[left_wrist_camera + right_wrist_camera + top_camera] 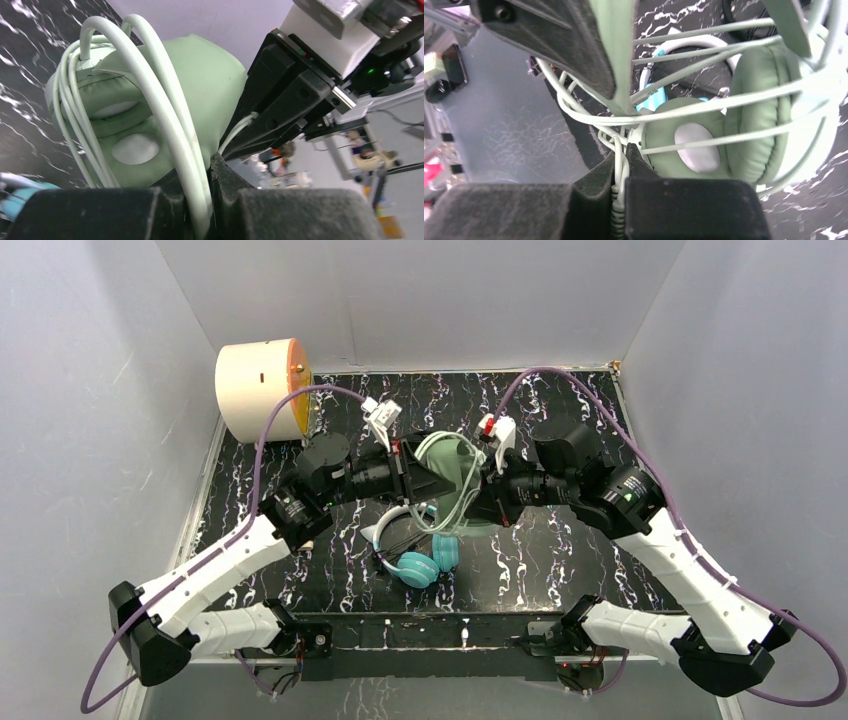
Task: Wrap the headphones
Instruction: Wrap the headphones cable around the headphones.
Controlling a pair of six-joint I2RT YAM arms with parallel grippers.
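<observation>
A pale sage-green headset point(468, 523) hangs above the table between my two grippers, its light cable point(442, 447) looped many times around it. My left gripper point(425, 476) is shut on its looped cable, next to the ear cushions point(125, 125). My right gripper point(482, 490) faces it and is shut on the cable's end by the ribbed plug sleeve point(617, 212); the ear cups point(754, 115) sit just beyond its tips point(621, 167). A teal headset with a white band point(420, 567) lies on the table below them.
A cream cylinder with an orange face point(258, 390) stands at the back left corner. The black marbled table top point(570, 560) is enclosed by pale walls on three sides. Purple cables arc over both arms.
</observation>
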